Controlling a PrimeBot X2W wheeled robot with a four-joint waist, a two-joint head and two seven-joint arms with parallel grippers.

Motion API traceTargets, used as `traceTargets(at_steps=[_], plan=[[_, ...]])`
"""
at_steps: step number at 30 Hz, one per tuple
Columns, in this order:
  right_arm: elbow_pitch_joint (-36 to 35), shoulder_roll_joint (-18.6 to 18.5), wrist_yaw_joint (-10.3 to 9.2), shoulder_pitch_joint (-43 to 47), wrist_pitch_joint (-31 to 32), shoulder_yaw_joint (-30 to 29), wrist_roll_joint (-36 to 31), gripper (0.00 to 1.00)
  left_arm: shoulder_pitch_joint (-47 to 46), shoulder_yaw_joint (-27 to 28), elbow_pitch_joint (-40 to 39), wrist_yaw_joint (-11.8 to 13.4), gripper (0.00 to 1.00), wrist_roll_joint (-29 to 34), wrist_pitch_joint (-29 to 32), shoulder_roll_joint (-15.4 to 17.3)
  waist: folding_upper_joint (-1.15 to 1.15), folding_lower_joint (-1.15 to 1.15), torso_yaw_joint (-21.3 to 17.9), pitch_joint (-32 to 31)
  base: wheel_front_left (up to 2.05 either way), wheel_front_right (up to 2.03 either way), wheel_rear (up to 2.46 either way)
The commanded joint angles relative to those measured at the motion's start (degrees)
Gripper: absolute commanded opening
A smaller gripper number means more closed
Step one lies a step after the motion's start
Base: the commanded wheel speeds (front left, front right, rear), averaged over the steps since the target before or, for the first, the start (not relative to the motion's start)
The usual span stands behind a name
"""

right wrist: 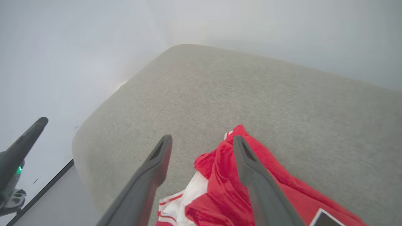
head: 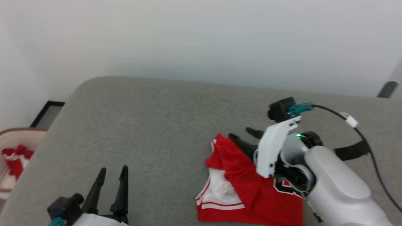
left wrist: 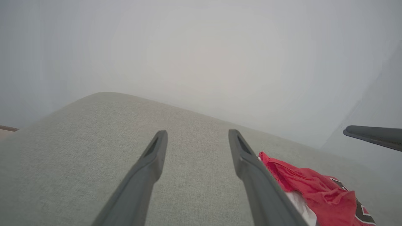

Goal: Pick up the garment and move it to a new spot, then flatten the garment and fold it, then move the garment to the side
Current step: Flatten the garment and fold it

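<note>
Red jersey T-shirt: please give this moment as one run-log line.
red white-sleeved jersey T-shirt: loosely folded, partly bunched on grey fabric cushion | right gripper: open over it | left gripper: open, apart

Soft, creased cloth garment (head: pixel 248 191) on matt, finely woven grey upholstery (head: pixel 150 125); smooth, slightly glossy plastic forearm (head: pixel 339 188).

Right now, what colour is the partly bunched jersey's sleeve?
White sleeve with red-striped edge; clearest in head view.

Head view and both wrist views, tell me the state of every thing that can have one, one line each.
garment: mostly flat on the grey cushion, loosely folded, bunched at one corner.
right pincer: open, over the garment's far edge, holding nothing.
left pincer: open, empty, apart from the garment.
basket: holds red and white cloth.
</note>
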Motion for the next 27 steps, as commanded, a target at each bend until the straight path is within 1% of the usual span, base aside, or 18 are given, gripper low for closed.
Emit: traceTargets(at_steps=[1, 8, 13, 15, 19, 21, 27], plan=[[-1.07, -0.98, -0.04, 0.98, -0.87, -0.09, -0.19, 1.0, 0.61, 0.46, -0.42, -0.12, 1.0, 0.51, 0.03, 0.13, 0.0, 0.0, -3.29, -0.31, 0.0, 0.0, 0.0], [-6.1, -6.39, -0.04, 4.2, -5.65, -2.26, -1.18, 1.0, 1.49, 2.19, -2.01, -0.12, 1.0, 2.03, 0.03, -0.11, 0.0, 0.0, -7.22, -0.53, 0.0, 0.0, 0.0], [-9.02, -10.23, -0.04, 7.31, -10.64, -4.81, -2.82, 1.0, 2.16, 3.41, -2.71, -0.12, 1.0, 3.19, 0.03, 0.03, 0.0, 0.0, -9.27, -0.77, 0.0, 0.0, 0.0], [-9.41, -11.02, -0.04, 9.0, -12.79, -6.8, -2.92, 1.0, 2.73, 3.84, -2.81, -0.11, 1.0, 3.79, 0.03, 0.15, 0.0, 0.0, -9.9, -0.87, 0.0, 0.0, 0.0], [-9.92, -12.95, -0.04, 12.21, -16.94, -10.07, -5.38, 1.0, 3.4, 5.09, -2.91, -0.11, 1.0, 4.67, 0.03, -0.17, 0.0, 0.0, -11.11, -0.98, 0.0, 0.0, 0.0], [-10.17, -14.56, -0.04, 13.79, -19.41, -11.48, -7.66, 1.0, 3.91, 5.54, -3.14, -0.11, 1.0, 4.93, 0.03, -0.19, 0.0, 0.0, -11.48, -1.05, 0.0, 0.0, 0.0], [-10.37, -15.77, -0.04, 19.23, -26.21, -17.05, -12.12, 1.0, 5.16, 7.25, -3.95, -0.11, 1.0, 6.22, 0.03, -0.26, 0.0, 0.0, -12.35, -1.15, 0.0, 0.0, 0.0]])
